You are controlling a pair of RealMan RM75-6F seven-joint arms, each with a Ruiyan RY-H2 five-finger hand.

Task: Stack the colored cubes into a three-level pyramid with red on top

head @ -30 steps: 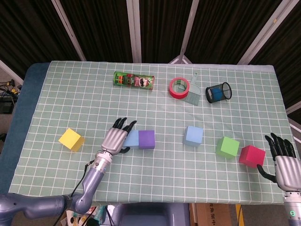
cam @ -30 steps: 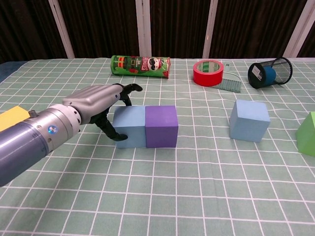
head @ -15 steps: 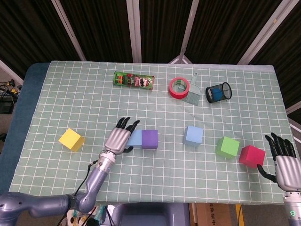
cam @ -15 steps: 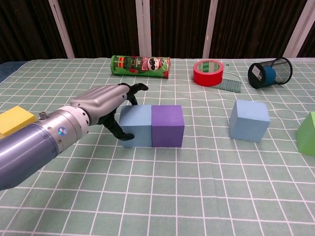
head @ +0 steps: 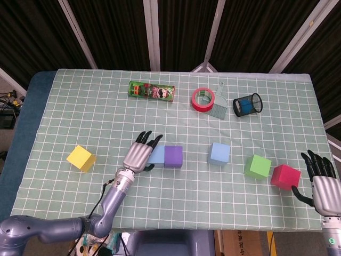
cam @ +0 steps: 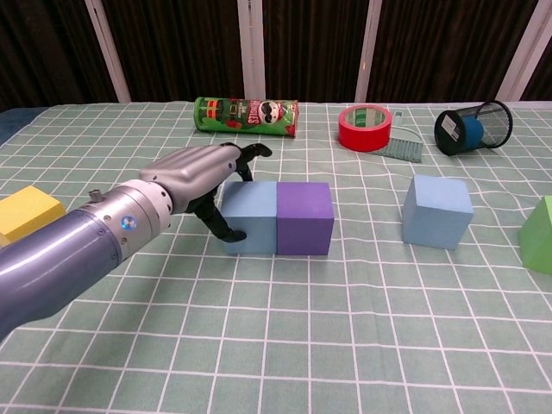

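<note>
My left hand (head: 139, 156) (cam: 194, 177) presses against the left side of a light blue cube (head: 157, 156) (cam: 253, 216), fingers spread over its top edge and thumb at its front. A purple cube (head: 173, 157) (cam: 304, 217) touches that cube's right face. Further right stand a second light blue cube (head: 219, 153) (cam: 438, 210), a green cube (head: 258, 166) (cam: 539, 235) and a red cube (head: 285, 176). A yellow cube (head: 81, 158) (cam: 26, 214) sits at the far left. My right hand (head: 319, 178) hovers open just right of the red cube.
Along the back lie a green Pringles can (head: 152, 91) (cam: 247, 116), a red tape roll (head: 203, 100) (cam: 366, 127), a small brush (head: 218, 109) (cam: 402, 148) and a tipped black mesh cup (head: 248, 104) (cam: 473, 128). All cubes rest on the checked cloth.
My left hand has slid the light blue and purple cubes together to the right, toward the second blue cube. The right hand has not moved.
</note>
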